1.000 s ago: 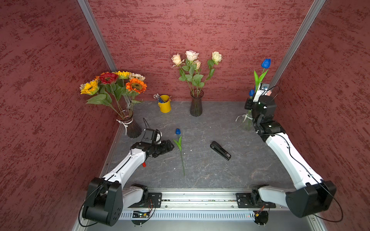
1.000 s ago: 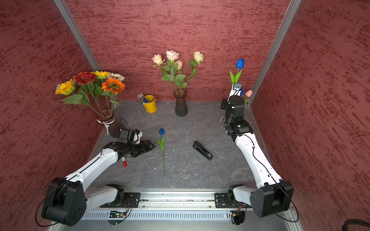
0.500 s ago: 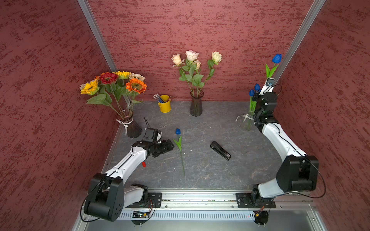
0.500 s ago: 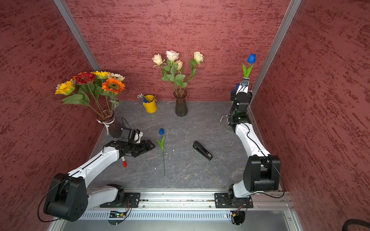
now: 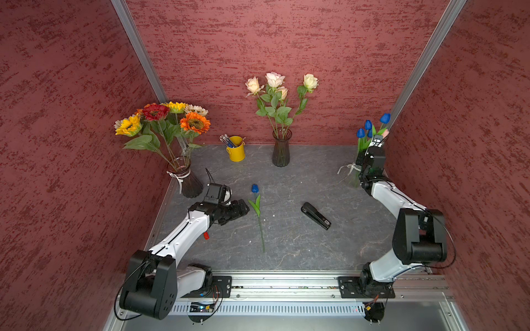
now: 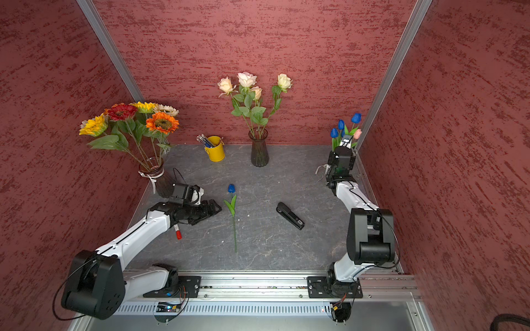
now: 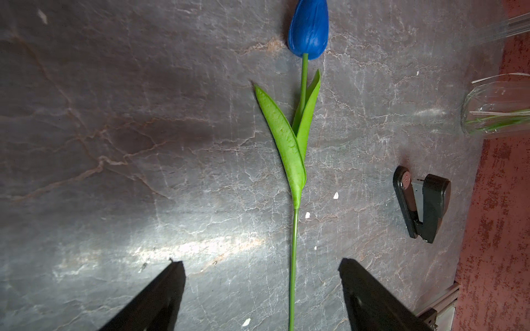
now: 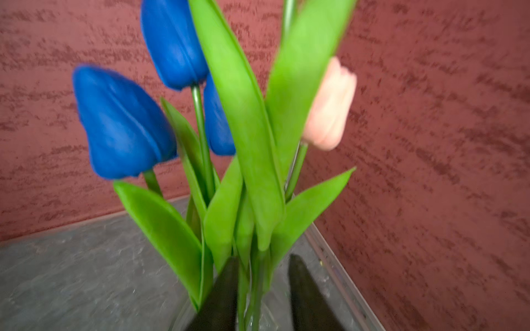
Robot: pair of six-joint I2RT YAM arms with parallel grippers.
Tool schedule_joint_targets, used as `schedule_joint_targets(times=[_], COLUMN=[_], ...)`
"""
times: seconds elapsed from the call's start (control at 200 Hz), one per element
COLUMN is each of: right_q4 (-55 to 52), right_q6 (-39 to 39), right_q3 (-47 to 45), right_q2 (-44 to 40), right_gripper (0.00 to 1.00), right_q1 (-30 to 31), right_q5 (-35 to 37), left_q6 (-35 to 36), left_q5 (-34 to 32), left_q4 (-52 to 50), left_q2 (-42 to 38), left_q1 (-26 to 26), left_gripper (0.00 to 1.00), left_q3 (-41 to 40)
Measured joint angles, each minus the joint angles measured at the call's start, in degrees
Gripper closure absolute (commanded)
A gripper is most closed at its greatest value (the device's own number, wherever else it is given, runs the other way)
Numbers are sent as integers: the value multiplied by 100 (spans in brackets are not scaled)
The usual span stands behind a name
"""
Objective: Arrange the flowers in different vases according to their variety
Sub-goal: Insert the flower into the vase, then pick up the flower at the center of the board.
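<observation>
While the loose blue tulip on its long green stem (image 5: 259,213) lies flat on the grey marbled bench (image 5: 301,252), its long axis runs from back wall to front rail. The bloom points toward the wall, the bare stem end toward the rail, and two leaves splay near the middle. The left pincer (image 5: 244,207) hangs low just beside those leaves, apart from them. Its black fingers (image 7: 160,298) are spread wide; in the left wrist view a stretch of stem shows in the gap, touching neither. The left arm reaches out low from its base on the rail, white forearm slanting over the bench. Past the tulip from this pincer lies a black stapler (image 5: 315,215). Behind the pincer stands a dark ribbed glass vase tied with white ribbon (image 5: 187,183), holding orange, red and yellow sunflowers (image 5: 172,117).

The right arm stands elbow high, forearm stretched toward the far corner. The right pincer (image 8: 263,258) sits at the mouth of a small clear glass vase with a white ribbon (image 5: 353,176). Its jaws are parted, with green stems passing upright between them and a gap on one side. Above it rise blue tulips (image 8: 123,123) and one pale pink tulip (image 8: 329,106), upright and blurred. Well off to this pincer's side, cream and pink roses (image 5: 275,86) stand in another dark ribbed vase (image 5: 281,152) near a small yellow metal bucket (image 5: 236,152).
</observation>
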Motion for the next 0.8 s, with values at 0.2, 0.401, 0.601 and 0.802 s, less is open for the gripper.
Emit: schedule_joint_targets(times=[0.2,0.401,0.601,0.802], right_q4=[-855,-1792,-2896,-4133], right_q6=[356,704,1134,1869], right_q3=[-629,-538,-470,898], right_q2=[-1384,-2452,-2734,-1099], right_gripper=[21,22,25,25], right_q1=[155,483,1777,3886], right_q5=[-162,-302,-743,-1108], left_q6=[-39,-114,-131,-120], left_q5=[0,0,-4,-68], left_q4=[-22,-20,-44,-208], left_q2=[-398,-586,-586,-590], left_q1=[-35,-74,-83,-81], left_gripper=[11,11,10,10], left_q3=[-2,-22,-72,-68])
